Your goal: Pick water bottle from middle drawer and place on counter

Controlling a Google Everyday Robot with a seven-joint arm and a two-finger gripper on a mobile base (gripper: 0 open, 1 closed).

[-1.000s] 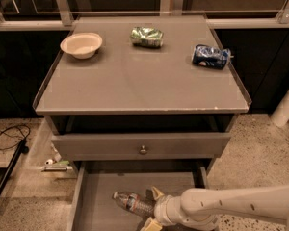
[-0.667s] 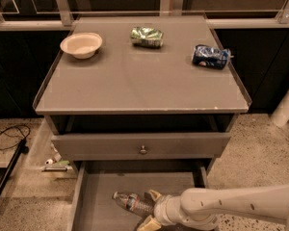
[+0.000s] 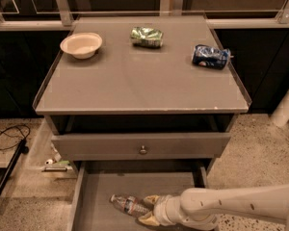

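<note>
The water bottle (image 3: pixel 126 205) lies on its side on the floor of the open middle drawer (image 3: pixel 95 196), cap pointing left. My gripper (image 3: pixel 149 210) reaches into the drawer from the right, at the bottle's right end. Its two tan fingers (image 3: pixel 151 199) are spread apart, one on the far side and one on the near side of the bottle's base. The bottle still rests on the drawer floor. The grey counter (image 3: pixel 135 81) is above, with its raised rim along the sides.
On the counter stand a white bowl (image 3: pixel 81 44) at the back left, a crushed green can (image 3: pixel 147 36) at the back middle and a crushed blue can (image 3: pixel 211 57) at the right. The shut drawer front with a knob (image 3: pixel 143 149) overhangs the open drawer. Cables (image 3: pixel 9 138) lie on the floor at the left.
</note>
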